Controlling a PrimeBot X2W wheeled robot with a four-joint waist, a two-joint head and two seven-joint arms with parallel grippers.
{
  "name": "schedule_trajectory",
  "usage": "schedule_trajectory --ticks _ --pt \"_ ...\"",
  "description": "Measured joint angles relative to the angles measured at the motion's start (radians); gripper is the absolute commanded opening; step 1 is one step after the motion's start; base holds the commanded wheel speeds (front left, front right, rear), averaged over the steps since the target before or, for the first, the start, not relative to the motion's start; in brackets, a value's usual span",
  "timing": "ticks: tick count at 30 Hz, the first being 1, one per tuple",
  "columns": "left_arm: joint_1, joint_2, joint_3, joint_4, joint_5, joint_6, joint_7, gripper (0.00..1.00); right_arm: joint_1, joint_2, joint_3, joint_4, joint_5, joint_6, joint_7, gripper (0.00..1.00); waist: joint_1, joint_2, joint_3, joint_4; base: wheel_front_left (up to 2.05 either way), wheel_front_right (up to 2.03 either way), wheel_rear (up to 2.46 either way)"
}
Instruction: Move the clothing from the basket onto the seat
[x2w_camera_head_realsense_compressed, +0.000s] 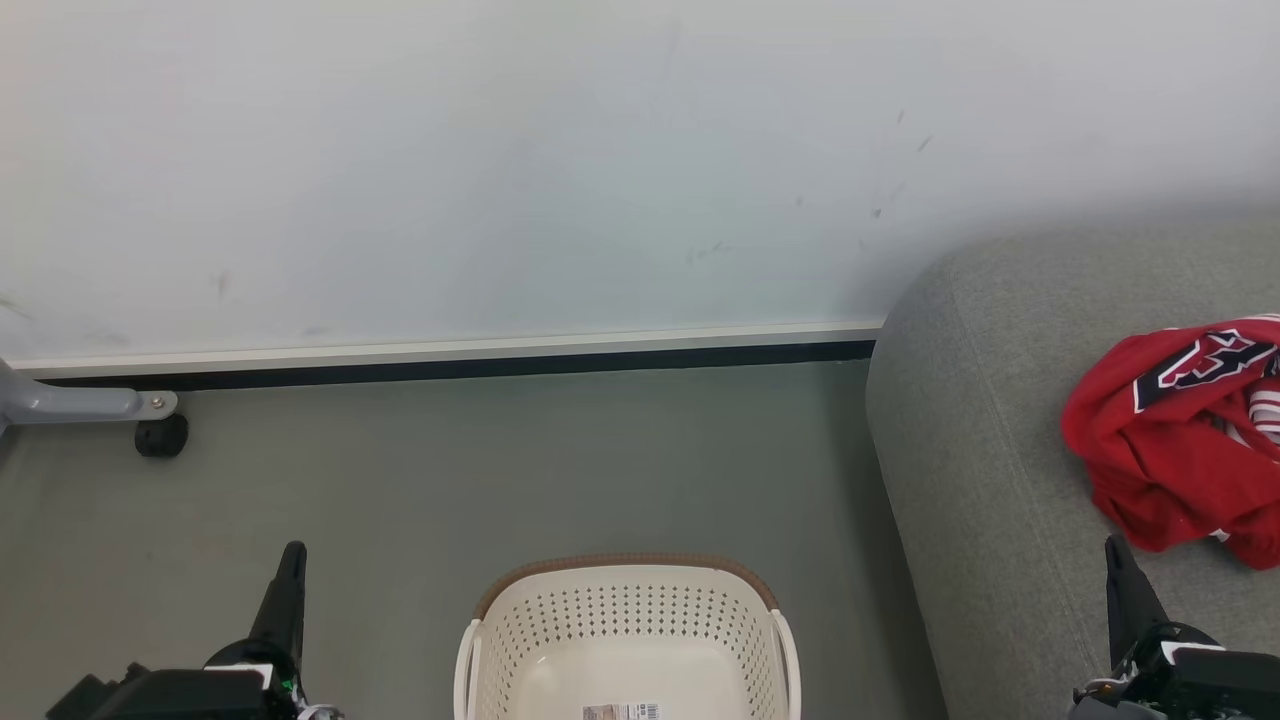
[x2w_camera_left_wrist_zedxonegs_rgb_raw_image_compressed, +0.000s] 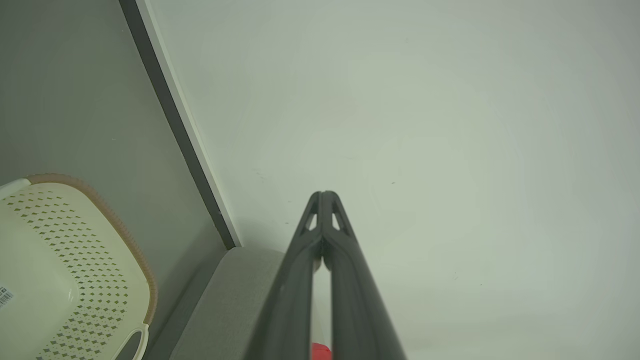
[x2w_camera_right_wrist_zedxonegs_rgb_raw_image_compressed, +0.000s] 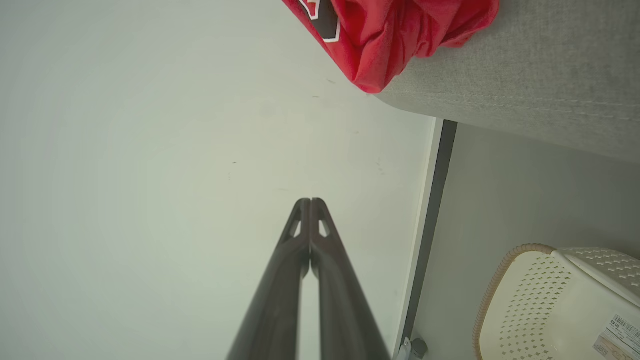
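Just past the tip of the right gripper (x2w_camera_head_realsense_compressed: 1116, 548), a bit up and to the outside, the clothing (x2w_camera_head_realsense_compressed: 1170, 450) lies in a red heap on the seat (x2w_camera_head_realsense_compressed: 980, 460). The black-and-white badge faces up and some white stripes peek out. The heap sits near the seat's rounded corner, and the dark fingers do not touch it. Between the two grippers, low down, stands the basket (x2w_camera_head_realsense_compressed: 625, 612) on the floor (x2w_camera_head_realsense_compressed: 500, 470). It is to the inside of the left gripper (x2w_camera_head_realsense_compressed: 292, 552) and apart from it. I can see the basket's bare bottom and the sticker (x2w_camera_head_realsense_compressed: 620, 712) there, and no red cloth in the part that shows. So I think the job is not done yet: the clothes are still on the seat, in a soft pile, not folded. Both grippers point at the pale wall (x2w_camera_head_realsense_compressed: 500, 180), one on each side of the basket. I think they hang like that while the clothing is still left to pick up. In the wrist views each pair of fingers is pressed together at the tips, with only a thin slit lower down. Nothing is between them, and they touch nothing. Far past the left fingers, by the wall, a small black wheel (x2w_camera_head_realsense_compressed: 160, 436) sits under a grey leg.
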Motion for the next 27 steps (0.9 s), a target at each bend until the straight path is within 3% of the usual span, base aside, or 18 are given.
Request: schedule_trajectory --ticks 27 --pt "0.000 0.000 0.001 0.001 0.000 0.000 0.000 0.00 0.000 0.000 0.000 0.000 0.001 0.000 0.000 0.00 0.0001 0.0000 0.000 0.000 0.00 0.00 0.00"
